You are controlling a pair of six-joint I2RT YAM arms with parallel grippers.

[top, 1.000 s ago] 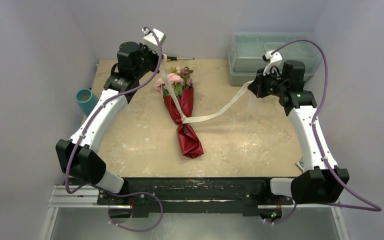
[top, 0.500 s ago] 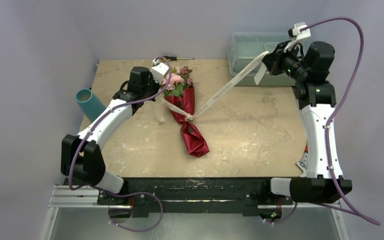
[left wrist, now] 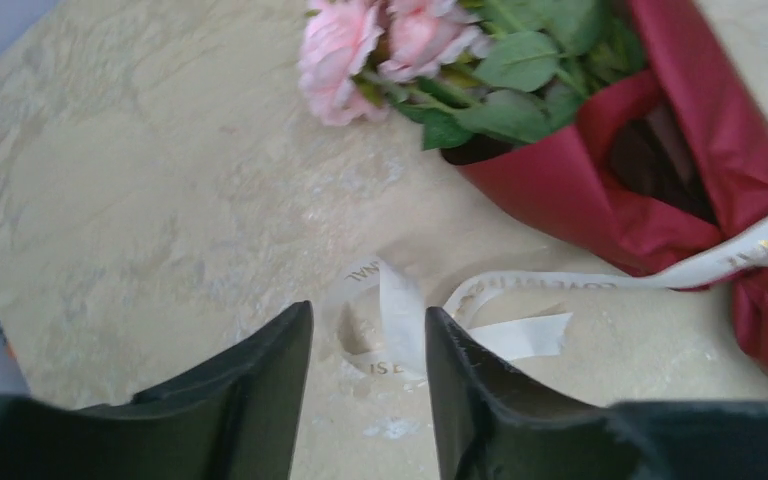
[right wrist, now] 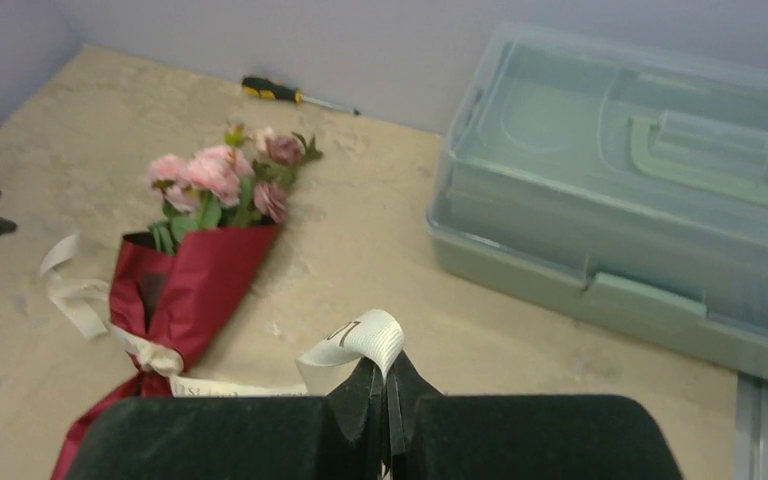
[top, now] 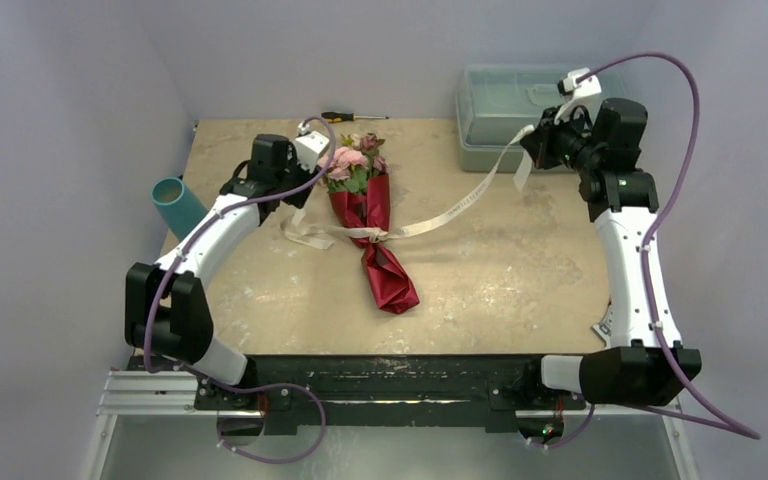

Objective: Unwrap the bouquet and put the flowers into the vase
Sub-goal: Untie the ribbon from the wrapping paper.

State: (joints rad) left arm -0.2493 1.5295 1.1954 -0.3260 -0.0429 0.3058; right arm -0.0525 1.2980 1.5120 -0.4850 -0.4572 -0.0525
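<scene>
Right wrist view: right gripper (right wrist: 388,385) clamps ribbon (right wrist: 355,345); left gripper (left wrist: 368,318) narrowly parted, empty. Pulling may drag bouquet (right wrist: 195,275) if knot (right wrist: 156,360) binds.

Overhead camera looks down on the whole table (top: 500,270); both wrist cameras, seemingly low, share the bouquet (left wrist: 560,185).

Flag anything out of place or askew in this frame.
The vase sits upright at the table's left edge, not tilted. A screwdriver lies stray by the far edge. The ribbon's loose end lies crumpled on the table beside the still-wrapped bouquet.
</scene>
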